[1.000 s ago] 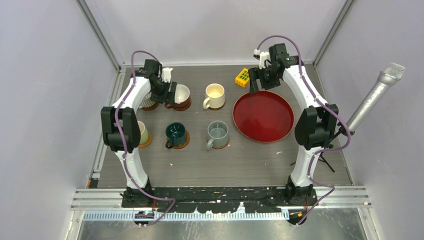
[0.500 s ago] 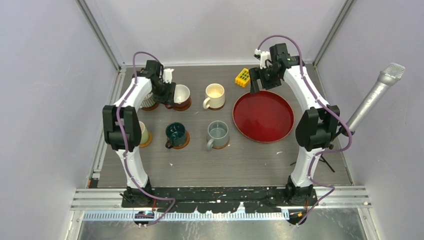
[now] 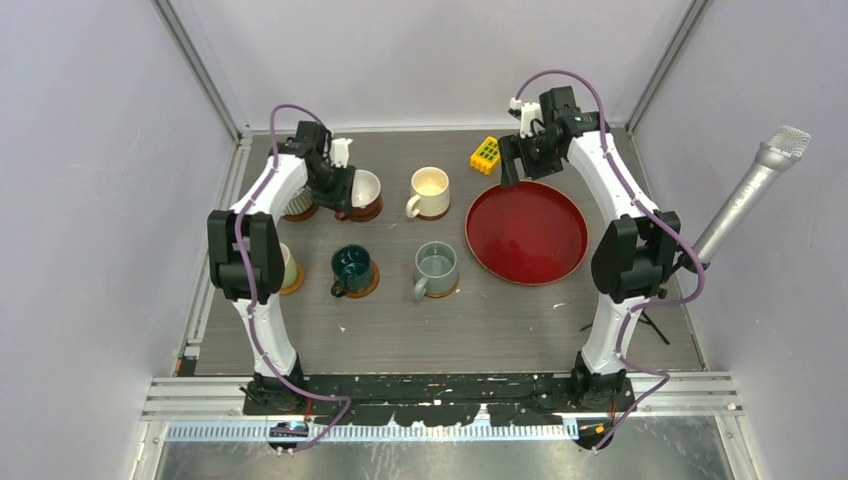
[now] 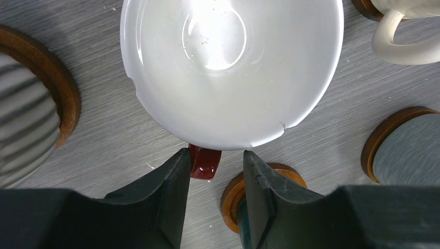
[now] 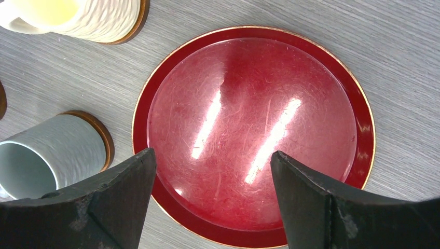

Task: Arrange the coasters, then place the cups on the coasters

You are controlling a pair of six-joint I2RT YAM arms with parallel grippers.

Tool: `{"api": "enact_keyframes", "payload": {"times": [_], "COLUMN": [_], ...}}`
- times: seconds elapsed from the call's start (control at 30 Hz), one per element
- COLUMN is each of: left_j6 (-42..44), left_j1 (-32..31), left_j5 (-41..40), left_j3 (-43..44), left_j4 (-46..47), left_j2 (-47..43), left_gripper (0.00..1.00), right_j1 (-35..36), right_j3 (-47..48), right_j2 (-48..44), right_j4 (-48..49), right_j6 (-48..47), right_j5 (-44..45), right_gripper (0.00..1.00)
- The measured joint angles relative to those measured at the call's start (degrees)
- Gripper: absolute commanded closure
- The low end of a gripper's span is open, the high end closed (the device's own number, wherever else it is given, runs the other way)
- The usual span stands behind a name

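Overhead and wrist views, late in the arrangement. Six cups stand in two rows on the counter (image 3: 450,330): at the far side the ribbed cup (image 3: 296,205), the brown cup (image 3: 364,190) and the cream cup (image 3: 430,190); at the near side the pale green cup (image 3: 286,268), the teal cup (image 3: 352,266) and the grey cup (image 3: 436,266). Brown coasters (image 4: 63,91) show as rims under five of them. Under the brown cup the wide white bowl hides the base, so I cannot tell how it sits. My left end effector (image 4: 216,154) is narrowed but not clamped. The cup's handle (image 4: 205,163) lies between the fingers, against one and clear of the other. My right end effector (image 5: 211,155) is spread wide and holds nothing, hovering above the red tray (image 5: 363,124). I judge that the coasters are laid out and the placing is nearly complete, with only the brown cup left to seat or turn.
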Motion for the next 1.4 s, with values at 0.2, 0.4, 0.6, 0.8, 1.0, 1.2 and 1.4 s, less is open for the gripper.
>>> {"api": "enact_keyframes", "payload": {"times": [0.2, 0.4, 0.6, 0.8, 1.0, 1.2, 1.4], "left_j6": [-0.5, -0.5, 0.0, 1.8, 4.6, 6.0, 5.5], "left_j1": [-0.5, -0.7, -0.6, 1.0, 5.6, 10.2, 14.1], "left_j5": [0.5, 0.8, 0.8, 0.9, 1.4, 3.0, 4.9], "left_j3": [-0.6, -0.7, -0.7, 0.2, 8.2, 17.7, 21.2], "left_j4": [0.0, -0.2, -1.5, -5.3, -11.4, -17.9, -22.8], "left_j2": [0.0, 0.0, -0.1, -1.7, -3.0, -3.4, -7.1], "left_gripper": [0.57, 0.45, 0.33, 0.22, 0.07, 0.0, 0.0], "right_j1": [0.0, 0.0, 0.0, 0.0, 0.0, -0.6, -2.6], "right_j3": [-0.5, -0.6, -0.6, -0.6, -0.6, 1.5, 1.7], "right_j2": [-0.2, -0.4, -0.4, -0.4, -1.4, -2.3, -5.4], "right_j4": [0.0, 0.0, 0.0, 0.0, -0.3, -1.9, -2.4], "right_j6": [0.0, -0.1, -0.1, -0.2, -0.2, 0.3, 2.8], "right_j5": [0.0, 0.0, 0.0, 0.0, -0.1, -1.5, -4.6], "right_gripper": [0.15, 0.14, 0.15, 0.14, 0.14, 0.14, 0.14]}}
